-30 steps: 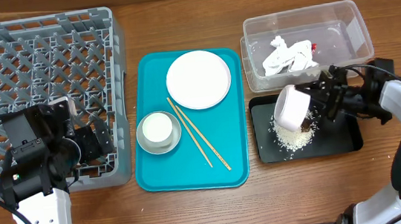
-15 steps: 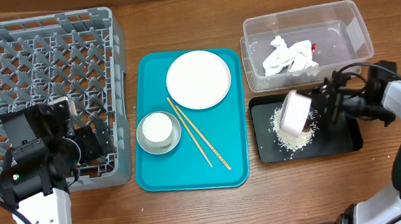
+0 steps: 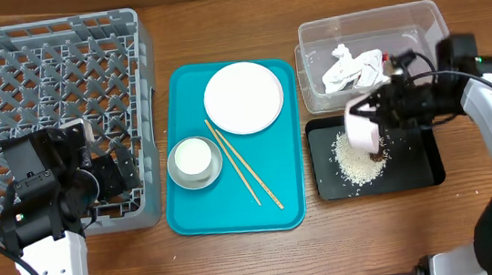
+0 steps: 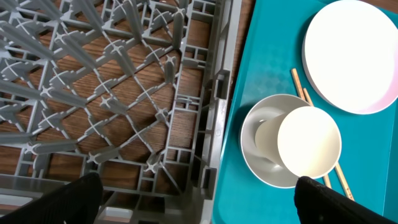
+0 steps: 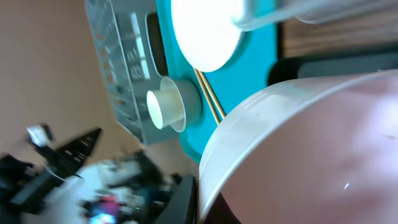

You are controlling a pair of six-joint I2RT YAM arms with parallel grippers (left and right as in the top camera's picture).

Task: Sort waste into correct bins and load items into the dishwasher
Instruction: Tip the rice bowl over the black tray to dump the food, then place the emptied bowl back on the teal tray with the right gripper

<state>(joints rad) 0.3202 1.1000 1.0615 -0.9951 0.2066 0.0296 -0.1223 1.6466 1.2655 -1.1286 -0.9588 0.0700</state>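
We see the pink bowl (image 3: 361,126) tipped on its side above the black tray (image 3: 421,170), its mouth turned down toward the heap of rice (image 3: 357,168) and few brown bits lying in that tray. The right gripper (image 3: 385,116) holds it with jaws clamped on the rim, and the bowl is lifted clear of the tray floor as far as we can judge. Just behind, the clear tub (image 3: 428,19) contains the crumpled napkin (image 3: 354,69) and a sliver of red wrapper (image 3: 385,56). We judge the step in hand to be emptying food scraps into the black tray. Next we would need to right the bowl and carry it across the teal tray (image 3: 282,203) to the dish rack (image 3: 38,77). On the teal tray wait the plate (image 3: 243,97), the chopsticks (image 3: 246,169) and the grey bowl (image 4: 258,171) with the white cup (image 4: 309,141) standing in it. The left gripper (image 4: 199,202) hovers over the rack's near edge, jaws apart and empty. We can read no brand, label or writing anywhere
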